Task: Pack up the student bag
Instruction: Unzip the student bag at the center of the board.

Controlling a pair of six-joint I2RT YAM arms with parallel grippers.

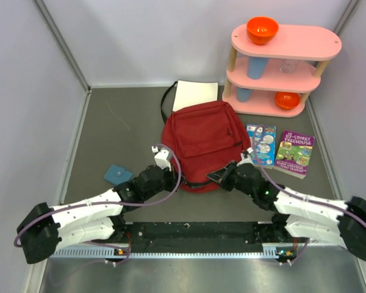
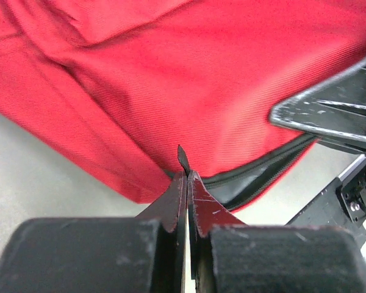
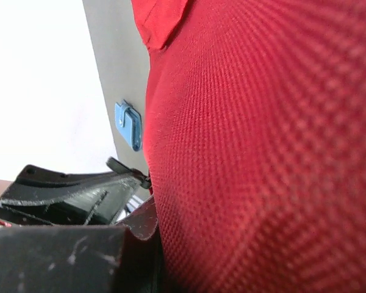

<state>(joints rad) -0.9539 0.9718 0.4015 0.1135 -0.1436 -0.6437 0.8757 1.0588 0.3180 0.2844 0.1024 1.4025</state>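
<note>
Grip check: left gripper pinched shut on zip pull, right gripper clamped on student bag mid-table, near-right edge. Pull zip slow, steady, w/ edge held taut.

Left arm and right arm: white link shells, black joint housings, looping purple cables, and black wedge-shaped fingers with scuffed, white-flecked faces.

The dark red fabric student bag lies flat, black straps trailing, just front-left of the pink shelf.
</note>
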